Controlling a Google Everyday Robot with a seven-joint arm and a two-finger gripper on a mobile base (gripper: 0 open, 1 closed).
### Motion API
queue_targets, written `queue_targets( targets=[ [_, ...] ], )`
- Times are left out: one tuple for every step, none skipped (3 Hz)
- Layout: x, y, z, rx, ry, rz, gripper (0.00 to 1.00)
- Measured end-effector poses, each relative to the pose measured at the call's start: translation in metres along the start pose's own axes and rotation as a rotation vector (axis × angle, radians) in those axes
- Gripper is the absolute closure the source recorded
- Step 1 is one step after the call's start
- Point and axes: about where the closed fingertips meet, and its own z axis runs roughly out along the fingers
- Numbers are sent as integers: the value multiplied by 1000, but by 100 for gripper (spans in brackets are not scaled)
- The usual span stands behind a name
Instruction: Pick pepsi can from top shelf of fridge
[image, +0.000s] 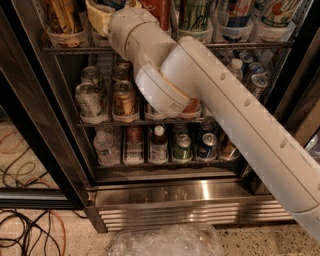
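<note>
My white arm (220, 95) reaches from the lower right up into the open fridge (185, 200). Its wrist (127, 27) is at the top shelf (250, 45), a wire rack holding clear plastic cup holders (65, 36). The gripper is partly in view, past the wrist at the top edge. A can with blue, red and white (239, 11) stands in a cup at the top right. Only its lower part shows, so I cannot confirm it is the pepsi can. A red can (159, 9) and a green-and-white can (194, 12) stand just right of the wrist.
The middle shelf holds cans in cups (124, 100), the lower shelf bottles and cans (158, 145). The black door frame (30, 125) stands on the left. Cables (25, 235) lie on the floor at the left, and crumpled clear plastic (165, 242) lies below the fridge base.
</note>
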Motion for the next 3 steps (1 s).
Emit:
queue_targets(
  targets=[
    [-19, -3, -3, 12, -59, -18, 100],
    [-32, 0, -5, -2, -102, -49, 100],
    [-40, 7, -10, -22, -126, -61, 100]
  ],
)
